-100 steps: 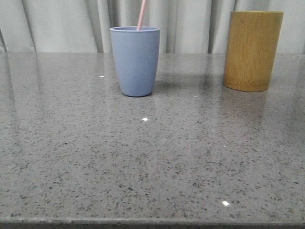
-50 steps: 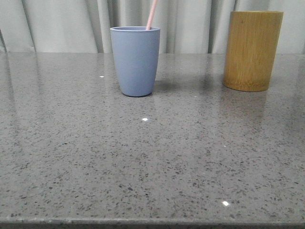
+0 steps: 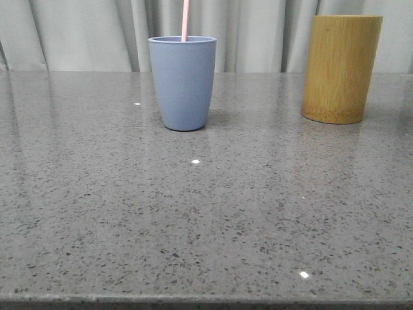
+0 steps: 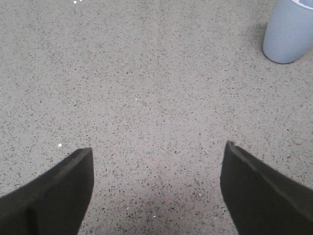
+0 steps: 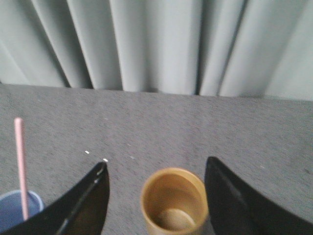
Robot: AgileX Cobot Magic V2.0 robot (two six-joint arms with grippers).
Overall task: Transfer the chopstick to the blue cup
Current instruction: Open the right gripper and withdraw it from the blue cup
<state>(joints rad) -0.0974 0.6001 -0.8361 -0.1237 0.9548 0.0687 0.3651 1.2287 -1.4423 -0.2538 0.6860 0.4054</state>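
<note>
The blue cup (image 3: 183, 82) stands on the grey table at the back middle. A pale pink chopstick (image 3: 185, 19) stands in it, almost upright, its top cut off by the frame. The right wrist view shows the same chopstick (image 5: 20, 166) in the cup (image 5: 14, 210). My right gripper (image 5: 155, 167) is open and empty, high above the bamboo holder (image 5: 174, 200), whose inside looks empty. My left gripper (image 4: 159, 152) is open and empty above bare table, with the cup (image 4: 289, 30) some way off. Neither gripper shows in the front view.
The yellow-brown bamboo holder (image 3: 341, 68) stands at the back right of the speckled grey table (image 3: 206, 213). Pale curtains (image 3: 84, 32) hang behind the table's far edge.
The chopstick in the blue cup has swung from leaning right to almost upright. The cups have not moved.
</note>
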